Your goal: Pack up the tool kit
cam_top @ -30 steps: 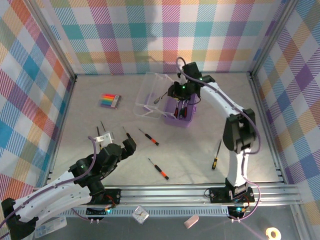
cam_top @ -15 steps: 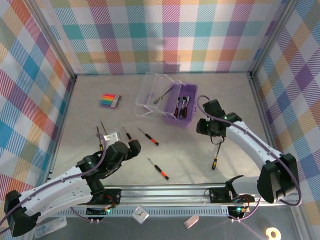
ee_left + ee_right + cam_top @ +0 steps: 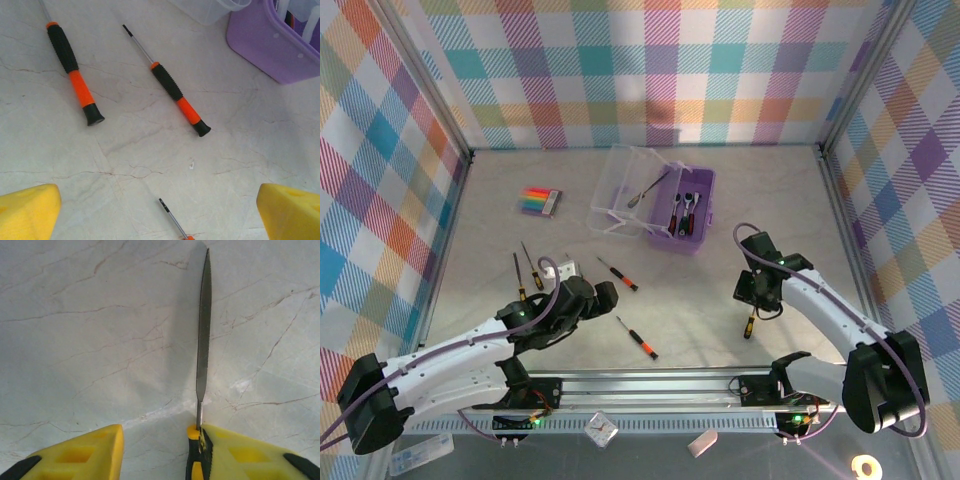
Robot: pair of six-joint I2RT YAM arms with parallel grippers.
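Top view: we see the purple box (image 3: pixel 677 243) towards the back of a pale, marbled table (image 3: pixel 720 340). Its clear lid (image 3: pixel 618 195) is swung open to the left. Chrome wrenches (image 3: pixel 688 210) lie inside the box, and a thin screwdriver (image 3: pixel 650 187) lies in the lid. The left gripper (image 3: pixel 585 283) is at front left, well short of the box. Its jaws are spread wide and hold nothing. Slim black-and-orange screwdrivers (image 3: pixel 617 273) are scattered on the table close around it. The right gripper (image 3: pixel 757 297) is at front right, directly over a yellow-handled tool (image 3: pixel 750 322) lying flat, well apart from the box.

Left wrist view: two black-and-orange screwdrivers (image 3: pixel 175 95) with ribbed grips lie ahead of the spread yellow fingertips (image 3: pixel 27 212), touching neither. The smooth purple box (image 3: pixel 265 45) sits at the upper right corner.

Right wrist view: the yellow-handled tool (image 3: pixel 201 340) has a long, flat grey blade that tapers to a point. Its handle lies below the partly parted fingers (image 3: pixel 75 452), partly hidden by the one on the picture's right. The fingers are still above it, so we judge it is not gripped.
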